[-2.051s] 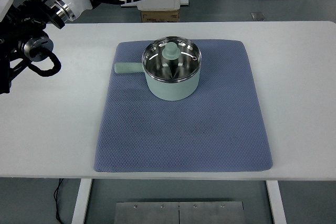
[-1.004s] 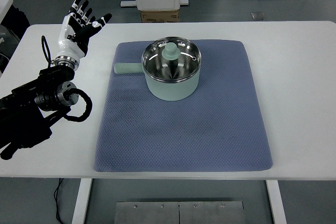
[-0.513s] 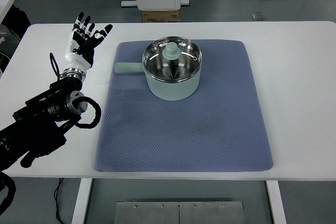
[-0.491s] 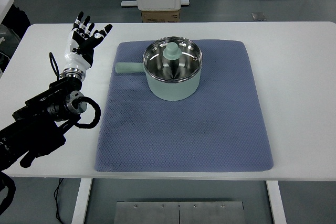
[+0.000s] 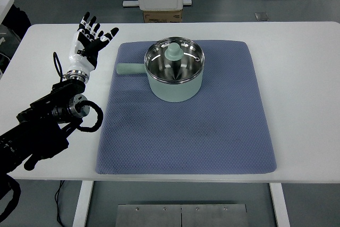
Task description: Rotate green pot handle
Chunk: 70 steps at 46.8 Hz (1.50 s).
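Green pot handle (image 5: pixel 129 68): pointing left from the pale green pot (image 5: pixel 174 75), lying over the blue-grey mat (image 5: pixel 186 126) near its upper left part. Pot upright on the mat's upper middle, glass lid (image 5: pixel 174 60) on, green knob (image 5: pixel 173 51) on top. Same place and same handle direction as half a second ago.

Left hand (image 5: pixel 90 38): white and black, fingers spread, holding nothing, raised over the tabletop (image 5: pixel 303 78) just left of the mat's upper left corner. Shifted a little to the right since the earlier frame, fingers fanned slightly wider, thumb now reaching nearer the mat edge. Apart from the handle, not touching it. Black forearm (image 5: pixel 48 120) running down to the lower left, cut off by the picture's edge.

Palm side of the hand hard to make out. Pot's inside blurred by reflections in the lid. Cardboard box (image 5: pixel 162 15) beyond the far edge partly hidden by the tabletop.
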Each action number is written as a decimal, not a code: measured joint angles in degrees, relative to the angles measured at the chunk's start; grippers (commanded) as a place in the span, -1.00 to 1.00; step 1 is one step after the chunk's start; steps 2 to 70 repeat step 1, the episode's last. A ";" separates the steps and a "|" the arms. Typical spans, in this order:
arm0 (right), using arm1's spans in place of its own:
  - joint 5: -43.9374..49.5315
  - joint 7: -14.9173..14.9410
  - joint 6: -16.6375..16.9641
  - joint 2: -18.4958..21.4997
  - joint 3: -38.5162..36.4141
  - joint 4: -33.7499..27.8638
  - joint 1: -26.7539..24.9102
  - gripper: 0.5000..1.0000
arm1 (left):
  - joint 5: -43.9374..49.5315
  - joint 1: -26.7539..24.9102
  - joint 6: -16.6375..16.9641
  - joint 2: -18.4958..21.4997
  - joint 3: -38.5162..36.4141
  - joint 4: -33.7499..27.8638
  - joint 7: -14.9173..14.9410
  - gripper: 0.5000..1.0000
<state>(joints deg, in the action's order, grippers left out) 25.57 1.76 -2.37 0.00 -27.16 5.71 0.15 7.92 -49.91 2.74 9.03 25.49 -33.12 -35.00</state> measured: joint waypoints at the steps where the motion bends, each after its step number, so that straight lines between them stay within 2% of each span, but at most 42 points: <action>1: 0.00 -0.01 0.00 0.00 0.00 0.00 -0.04 1.00 | 0.01 0.00 -0.14 0.00 0.00 0.00 0.00 1.00; 70: 0.00 -0.01 0.00 0.00 0.00 0.00 -0.04 1.00 | 0.01 0.00 -0.14 0.00 0.00 0.00 0.00 1.00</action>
